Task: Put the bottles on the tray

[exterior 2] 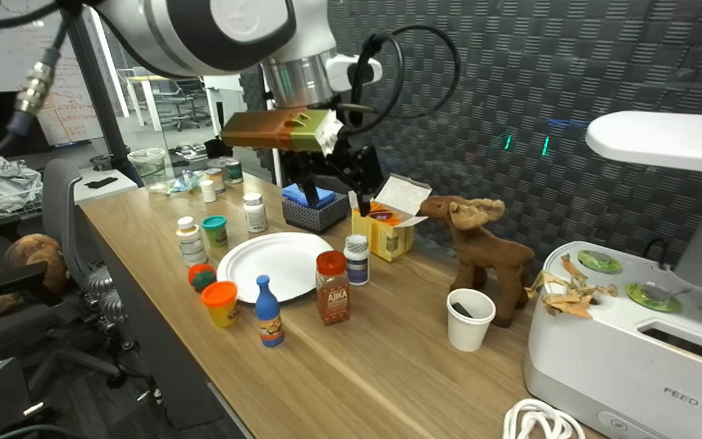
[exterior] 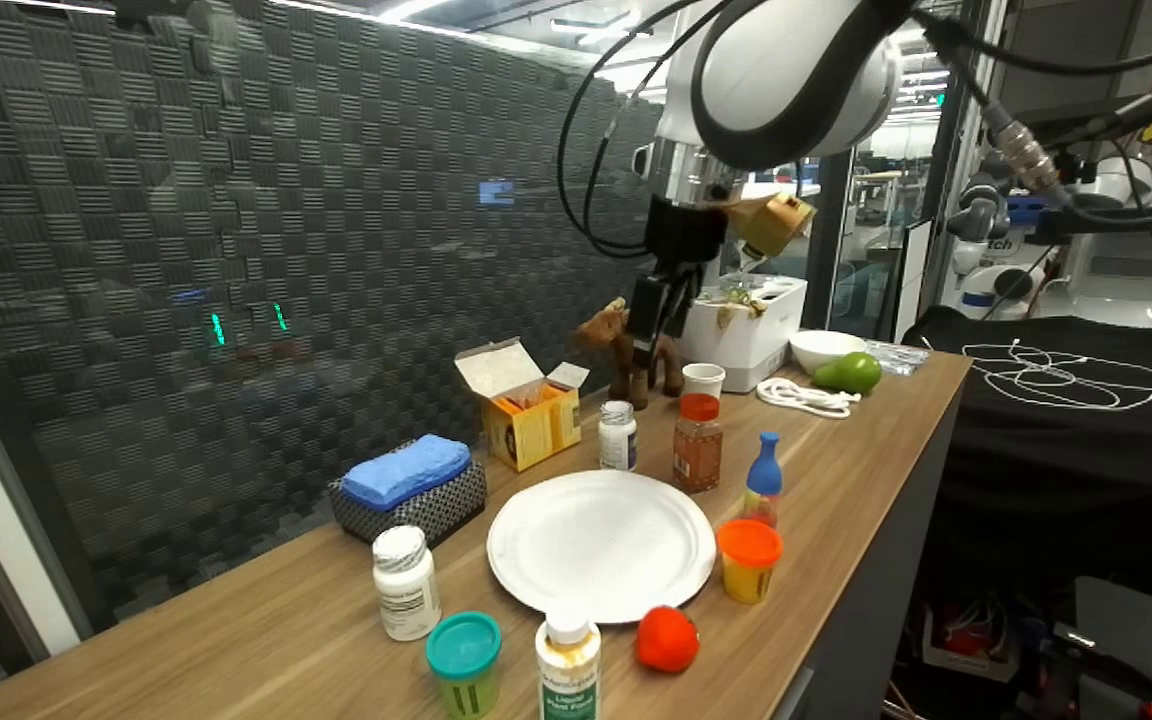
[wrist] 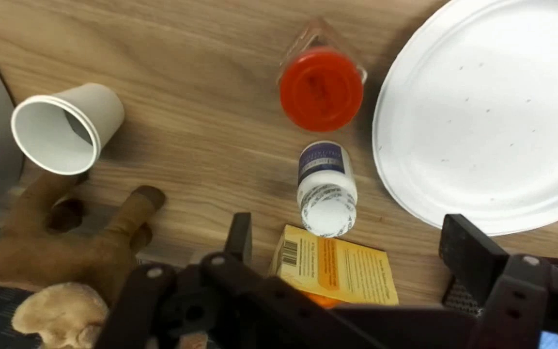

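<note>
The gripper [wrist: 349, 232] hung above the counter [wrist: 201, 131], its fingers [wrist: 470, 252] wide apart

The fingers pointed down, spread wide and gripping nothing. In the wrist view, the white bottle with a purple label [wrist: 327, 189] stood just ahead of the gap between them, below their tips and apart from both. It was upright, near the yellow carton [wrist: 334, 264], which sat beneath the gap itself. Farther ahead of the fingers stood the red-capped jar [wrist: 321, 85].

The white plate [wrist: 487, 121], which was the tray, lay flat ahead of the finger on that view's right and reached out past it. The white cup [wrist: 107, 109] and the brown moose toy [wrist: 85, 257] were off beyond the finger on its left.

In both exterior views, the blue bottle [exterior 2: 269, 314] and the orange-lidded tub [exterior 2: 220, 305] were farther from the fingers than the red-capped jar, along the plate's outer side. Across the plate from the fingers stood a white-capped bottle [exterior 2: 255, 213], a teal-lidded tub [exterior 2: 215, 231] and a plant-food bottle [exterior: 569, 675], all upright on the counter.
</note>
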Controlling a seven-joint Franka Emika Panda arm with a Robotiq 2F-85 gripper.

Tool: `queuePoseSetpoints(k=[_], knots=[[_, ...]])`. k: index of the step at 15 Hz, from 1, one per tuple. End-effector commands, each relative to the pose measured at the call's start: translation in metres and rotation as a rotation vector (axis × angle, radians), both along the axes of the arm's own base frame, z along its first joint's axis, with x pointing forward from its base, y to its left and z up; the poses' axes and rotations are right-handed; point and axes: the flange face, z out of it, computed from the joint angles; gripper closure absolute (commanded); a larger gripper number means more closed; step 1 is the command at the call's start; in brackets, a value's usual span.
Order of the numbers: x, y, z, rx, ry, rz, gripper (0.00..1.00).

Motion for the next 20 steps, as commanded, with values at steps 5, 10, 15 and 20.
queuePoseSetpoints(k=[5, 10, 15, 20], knots=[[0.065, 0.008, -0.047, 0.053, 0.005, -0.017, 0.0], [0.076, 0.006, -0.068, 0.032, 0.044, -0.04, 0.0], [0.078, -0.003, -0.071, 0.029, 0.082, -0.097, 0.0], [0.076, -0.007, -0.074, 0.039, 0.163, -0.145, 0.11]])
